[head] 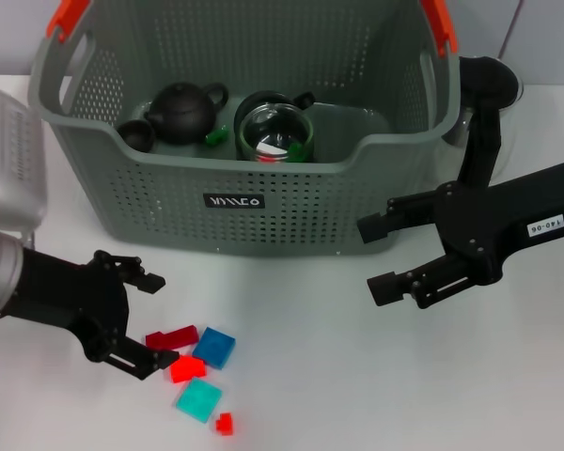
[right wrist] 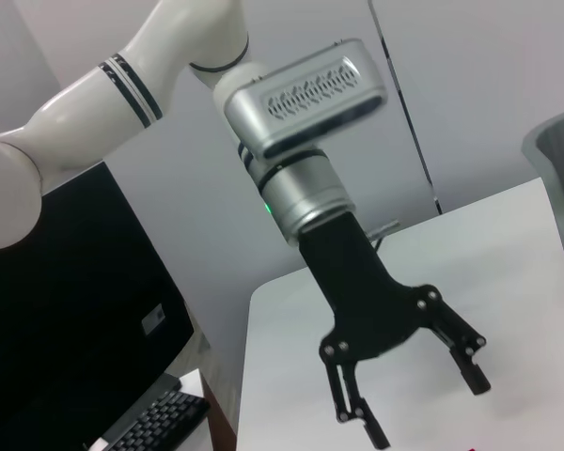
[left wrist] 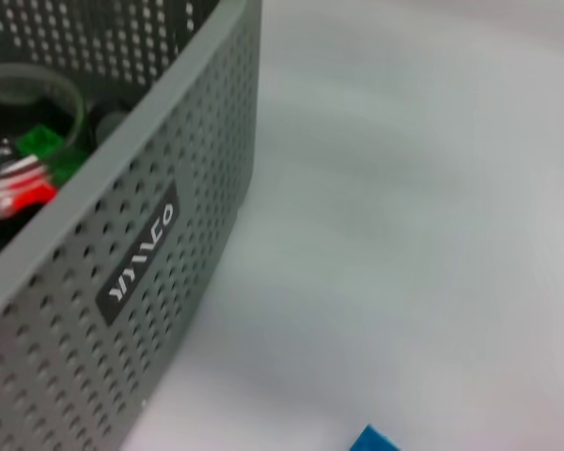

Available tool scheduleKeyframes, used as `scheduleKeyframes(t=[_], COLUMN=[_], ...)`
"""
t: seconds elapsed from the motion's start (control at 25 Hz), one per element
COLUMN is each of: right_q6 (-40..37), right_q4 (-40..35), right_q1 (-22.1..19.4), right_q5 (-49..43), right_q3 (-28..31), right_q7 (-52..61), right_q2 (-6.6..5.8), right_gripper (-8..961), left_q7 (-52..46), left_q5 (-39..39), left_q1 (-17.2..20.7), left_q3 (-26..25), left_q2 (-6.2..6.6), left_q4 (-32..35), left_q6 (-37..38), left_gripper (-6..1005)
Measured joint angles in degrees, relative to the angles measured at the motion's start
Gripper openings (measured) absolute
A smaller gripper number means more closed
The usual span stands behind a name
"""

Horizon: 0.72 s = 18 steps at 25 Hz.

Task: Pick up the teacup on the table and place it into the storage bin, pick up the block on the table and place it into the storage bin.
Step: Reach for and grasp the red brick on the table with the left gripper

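The grey-green storage bin (head: 263,202) stands at the back of the table, and its label (left wrist: 143,256) shows in the left wrist view. Inside it sit a small black teacup (head: 136,134), a black teapot (head: 184,109) and a glass cup (head: 274,132) holding green and red bits. Several blocks lie at the front left: a long red block (head: 172,336), a blue one (head: 214,347), another red one (head: 187,368), a teal one (head: 198,399) and a tiny red one (head: 225,424). My left gripper (head: 150,324) is open, low over the table, with the long red block just off its fingertips. My right gripper (head: 371,259) hangs open and empty beside the bin's right front corner.
White tabletop stretches between the blocks and my right gripper. The right wrist view shows my left gripper (right wrist: 427,409) open over the table's far edge, with a dark monitor (right wrist: 75,310) and a keyboard (right wrist: 160,423) beyond it. A blue block corner (left wrist: 376,440) peeks into the left wrist view.
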Motion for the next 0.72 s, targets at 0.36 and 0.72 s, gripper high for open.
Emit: scheduleKeyframes(t=[0.36, 0.72], right_q6=[1.0, 1.4], right_q4=[0.0, 0.0], right_q1=[-0.2, -0.1], right_q5=[0.1, 0.4], right_q3=[0.4, 0.9], right_q7=[-0.1, 0.2], right_q2=[1.03, 1.6], right_gripper=[945, 944], left_q7=[1.8, 4.6], left_q5=[3.3, 3.5], left_q1=[-1.0, -0.2], left_q3=[1.4, 2.3], left_q2=[0.41, -0.04], left_q4=[5.0, 7.0], left_q6=[-8.3, -11.2], left_gripper=[942, 937])
